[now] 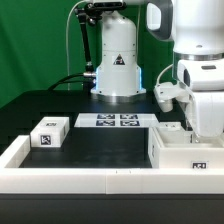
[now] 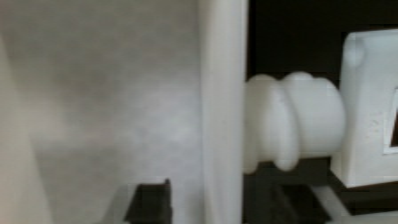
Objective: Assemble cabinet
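Observation:
The cabinet, the big white tagged box, stands at the exterior view's right by the front rail. My gripper hangs down into it. In the wrist view the gripper straddles an upright white wall of the cabinet. One dark finger stands a little apart from that wall, so the jaws look open. A ribbed white knob and a tagged white part lie beyond the wall. A small white tagged block lies at the exterior view's left.
The marker board lies flat at the table's middle rear. A low white rail edges the black table along the front and left. The arm's base stands behind the marker board.

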### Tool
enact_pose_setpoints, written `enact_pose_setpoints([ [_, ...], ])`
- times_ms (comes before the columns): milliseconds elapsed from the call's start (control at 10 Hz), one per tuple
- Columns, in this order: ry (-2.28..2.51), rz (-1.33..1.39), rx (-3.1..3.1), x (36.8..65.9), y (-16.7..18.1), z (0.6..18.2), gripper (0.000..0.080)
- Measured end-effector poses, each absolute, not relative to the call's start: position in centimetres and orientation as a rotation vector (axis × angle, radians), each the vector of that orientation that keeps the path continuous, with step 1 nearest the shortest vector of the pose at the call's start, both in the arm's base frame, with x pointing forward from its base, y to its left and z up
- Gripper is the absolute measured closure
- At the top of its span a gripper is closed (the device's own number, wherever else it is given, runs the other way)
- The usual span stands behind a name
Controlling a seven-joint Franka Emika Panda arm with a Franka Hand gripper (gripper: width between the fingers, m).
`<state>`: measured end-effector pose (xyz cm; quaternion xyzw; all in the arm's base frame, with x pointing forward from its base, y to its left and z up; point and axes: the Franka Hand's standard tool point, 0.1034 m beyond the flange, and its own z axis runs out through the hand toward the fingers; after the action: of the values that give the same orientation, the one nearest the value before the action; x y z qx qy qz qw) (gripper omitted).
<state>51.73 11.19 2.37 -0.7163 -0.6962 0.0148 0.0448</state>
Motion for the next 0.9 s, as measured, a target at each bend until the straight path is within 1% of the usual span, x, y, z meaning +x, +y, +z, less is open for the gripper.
enact_pose_setpoints([
  [100,-2.126,0.045,-2.189,51.7,11.2,2.4,0.0156],
  [200,-2.126,0.045,-2.189,51.7,11.2,2.4,0.0156],
  [300,-2.126,0.045,-2.189,51.7,11.1,2.4,0.0047],
  [400,-2.125,0.046,-2.19,51.7,11.1,2.4,0.0009],
  [700,-2.124,0.046,-2.191,51.7,11.1,2.4,0.0002],
  [900,-2.139,0.04,-2.196,51.5,10.9,3.9,0.0002],
])
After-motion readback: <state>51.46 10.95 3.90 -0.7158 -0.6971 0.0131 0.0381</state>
